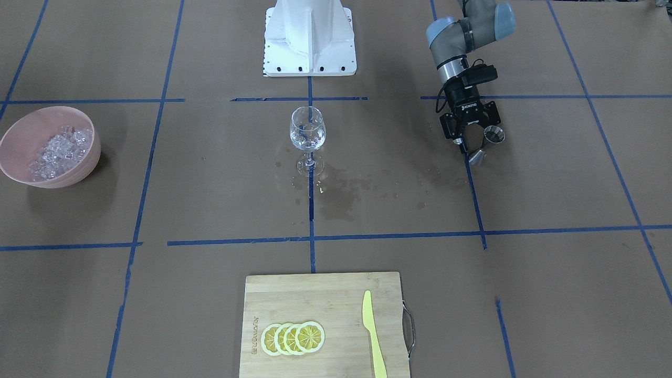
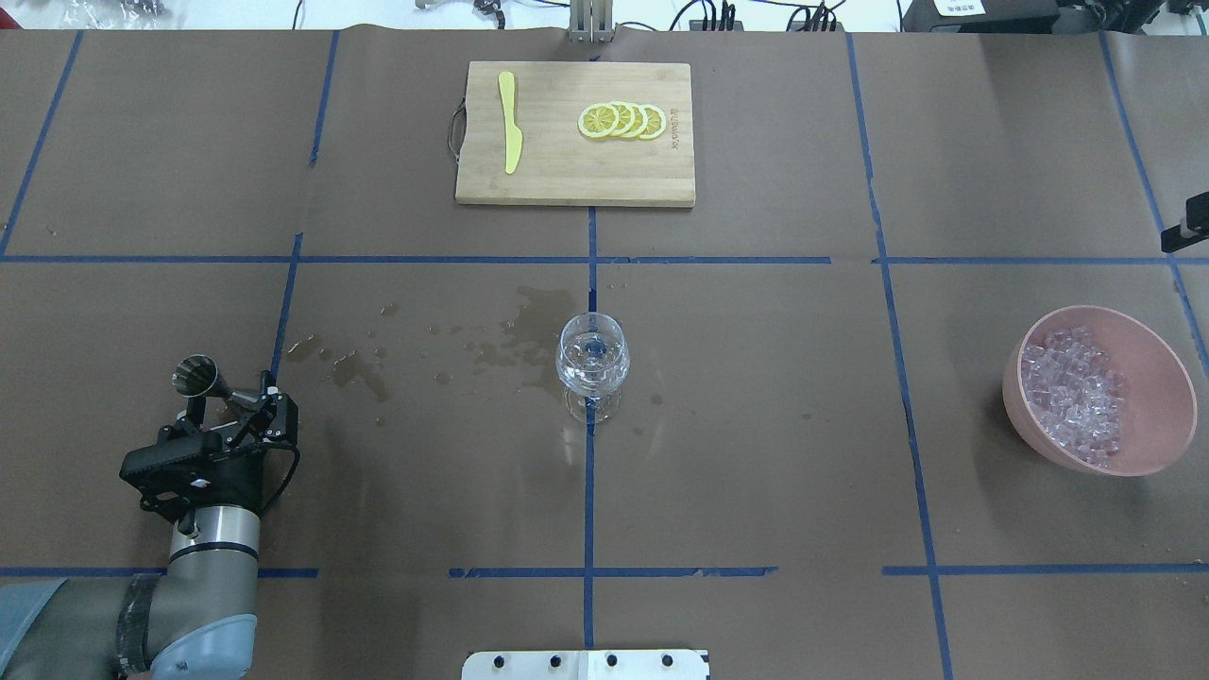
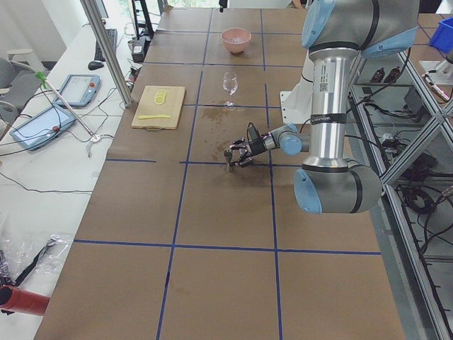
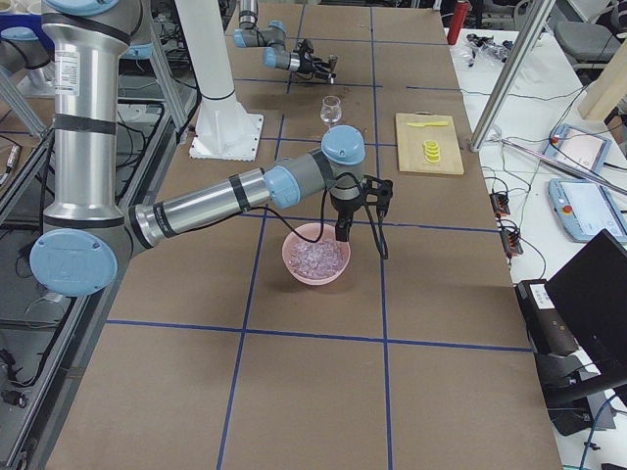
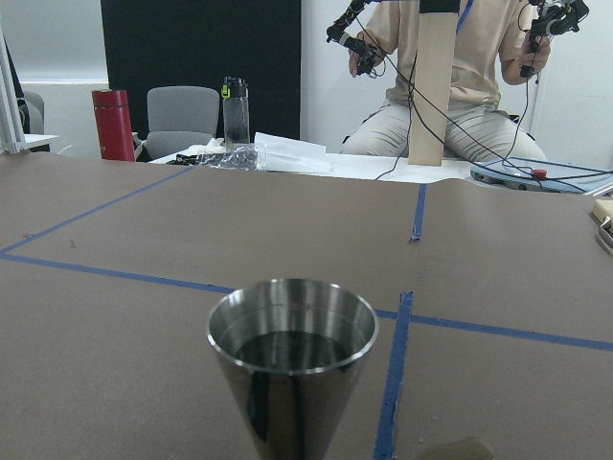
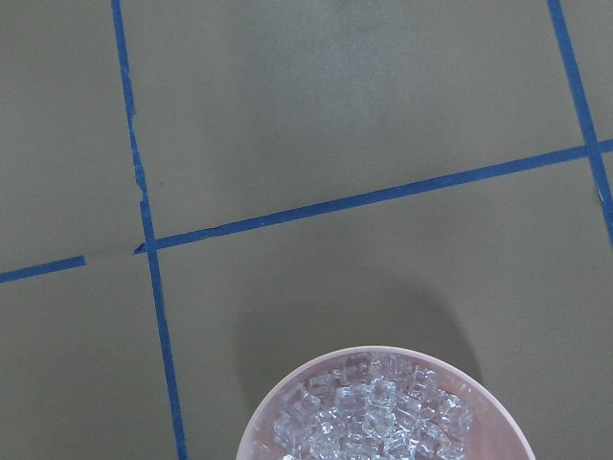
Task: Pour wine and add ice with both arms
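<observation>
**Table under brown paper with a blue tape grid.** At the left, the black two-finger left gripper [image 1: 479,142] is held low over the paper. Its jaws are spread wider than the small double-ended steel measuring cup [image 1: 492,135] that stands between them. Contact between the pads and the cup cannot be made out. In the left wrist view only the cup's upper cone is shown, the foot being cut off by the frame, and the dark surface inside cannot be told from a reflection. The wine [image 1: 307,140] is hard to discern. Only a faint glint is seen low in the bowl of the clear stemmed glass [image 2: 592,364] at the table's centre, beside dark wet stains [image 1: 336,199]. Ice [image 2: 1077,392], small clear cubes, is heaped in the pink round bowl [image 2: 1154,401] at the right. The black right gripper [image 4: 340,237] is shown only from the side, pointing down above that bowl, and is open. In its wrist view no fingers appear, and the bowl is cut off at the bottom edge.
</observation>
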Robot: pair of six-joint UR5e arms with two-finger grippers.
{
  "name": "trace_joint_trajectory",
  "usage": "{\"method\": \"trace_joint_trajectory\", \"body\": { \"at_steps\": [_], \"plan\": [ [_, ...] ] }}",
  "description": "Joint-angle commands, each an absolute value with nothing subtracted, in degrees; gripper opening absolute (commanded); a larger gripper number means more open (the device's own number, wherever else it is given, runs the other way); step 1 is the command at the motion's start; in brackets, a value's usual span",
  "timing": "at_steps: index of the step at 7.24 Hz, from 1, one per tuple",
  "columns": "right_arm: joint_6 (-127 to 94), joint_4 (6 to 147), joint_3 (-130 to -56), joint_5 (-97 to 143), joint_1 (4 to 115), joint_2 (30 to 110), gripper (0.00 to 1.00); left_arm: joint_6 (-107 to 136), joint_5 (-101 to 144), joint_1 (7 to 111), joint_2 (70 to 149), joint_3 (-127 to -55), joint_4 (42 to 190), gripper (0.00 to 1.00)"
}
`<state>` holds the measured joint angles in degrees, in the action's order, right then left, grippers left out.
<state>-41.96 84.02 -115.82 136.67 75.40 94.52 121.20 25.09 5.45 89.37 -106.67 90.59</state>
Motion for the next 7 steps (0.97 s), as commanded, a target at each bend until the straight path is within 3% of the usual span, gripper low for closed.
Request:
{"method": "trace_joint_trajectory", "body": {
  "at_steps": [1, 7],
  "plan": [
    [-44.81, 84.02, -117.07, 135.88, 73.40, 94.48, 1.00, 121.20, 24.52, 6.67, 89.30, -106.09, 90.53, 0.82],
    [-45.00, 84.02, -117.16, 135.79, 73.21, 94.48, 1.00, 121.11, 24.43, 6.77, 89.47, -105.03, 90.53, 0.73]
  ]
}}
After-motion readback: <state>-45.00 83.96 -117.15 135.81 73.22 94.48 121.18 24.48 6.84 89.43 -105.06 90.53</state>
